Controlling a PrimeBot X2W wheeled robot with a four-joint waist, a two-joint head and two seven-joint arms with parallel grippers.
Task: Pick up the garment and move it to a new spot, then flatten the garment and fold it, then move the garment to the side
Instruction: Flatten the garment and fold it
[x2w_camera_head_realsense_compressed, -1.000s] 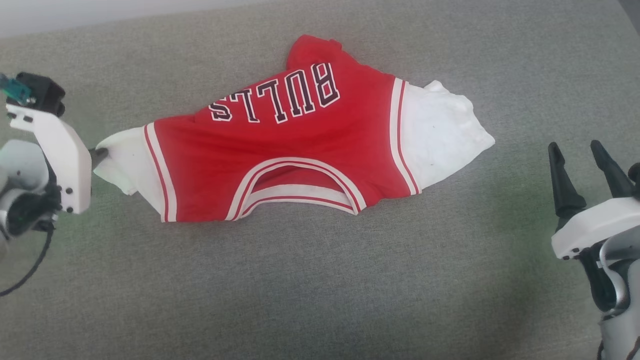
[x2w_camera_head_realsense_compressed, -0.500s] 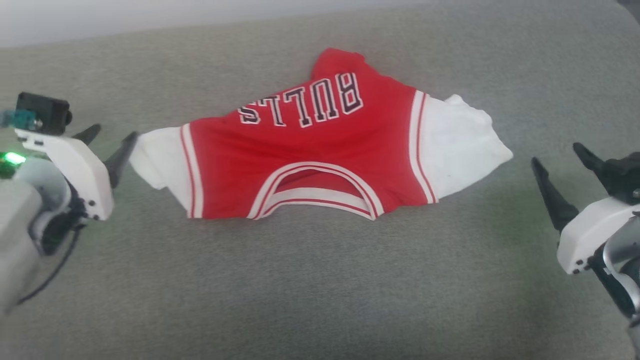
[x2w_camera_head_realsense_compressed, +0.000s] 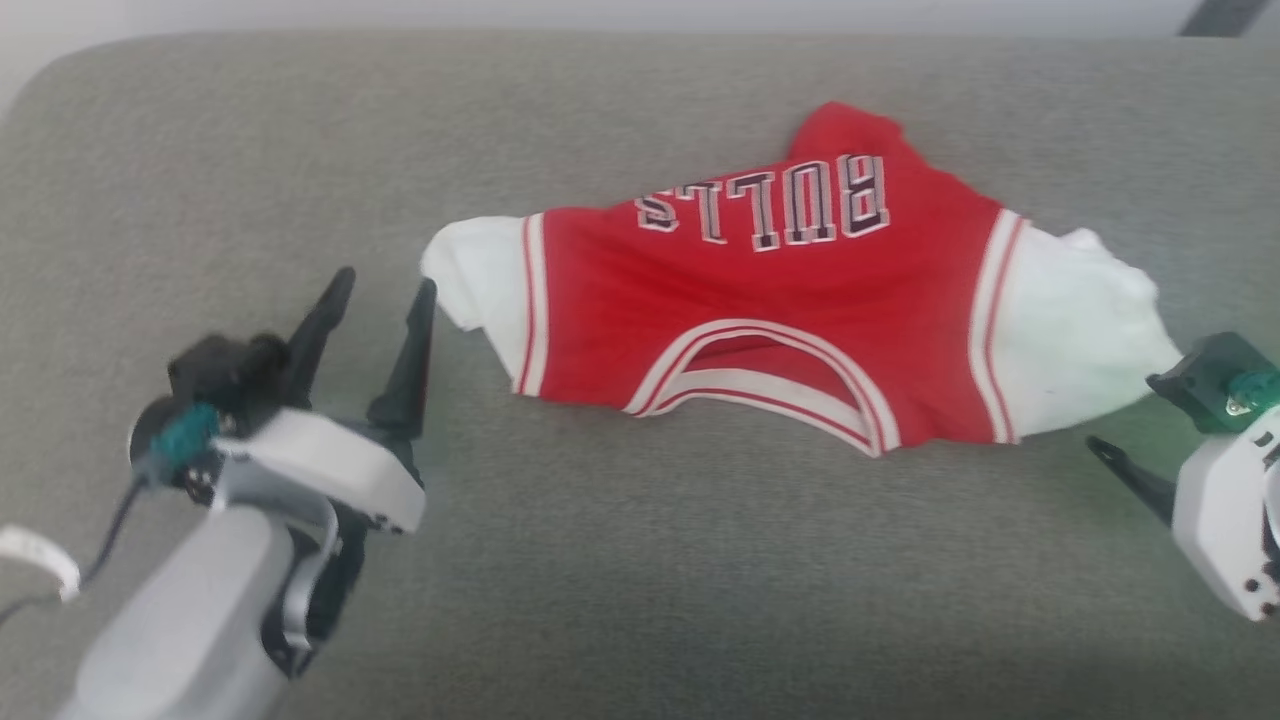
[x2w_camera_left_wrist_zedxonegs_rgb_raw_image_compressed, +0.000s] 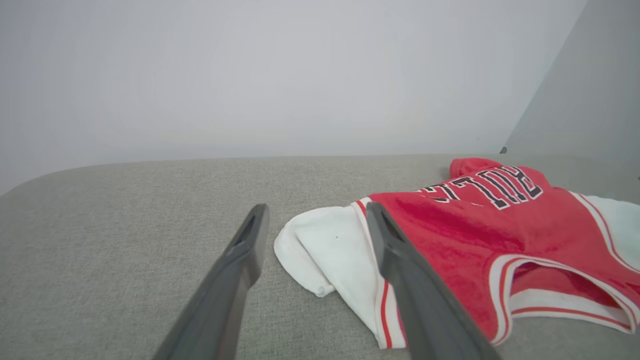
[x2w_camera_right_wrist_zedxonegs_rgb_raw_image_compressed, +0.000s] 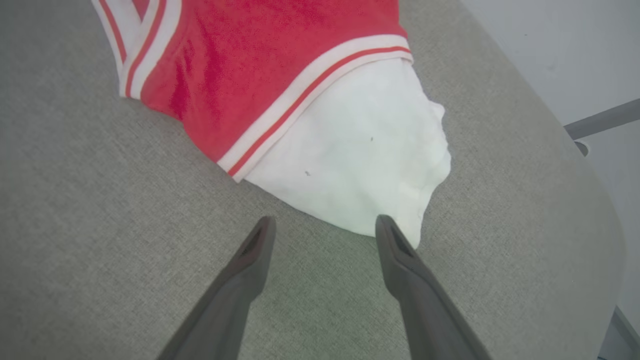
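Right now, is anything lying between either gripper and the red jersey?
Nothing visible does. The left gripper is open beside the white left end of the red basketball jersey, and the right gripper is open right at its white right end. What shows between them is bare grey fabric surface.

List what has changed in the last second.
The left gripper appears to have let go of the Bulls jersey at its left white end and backed off, open. The right gripper, open, has closed in on the right white end. The head camera has shifted; the jersey itself lies as before on the grey cushion.
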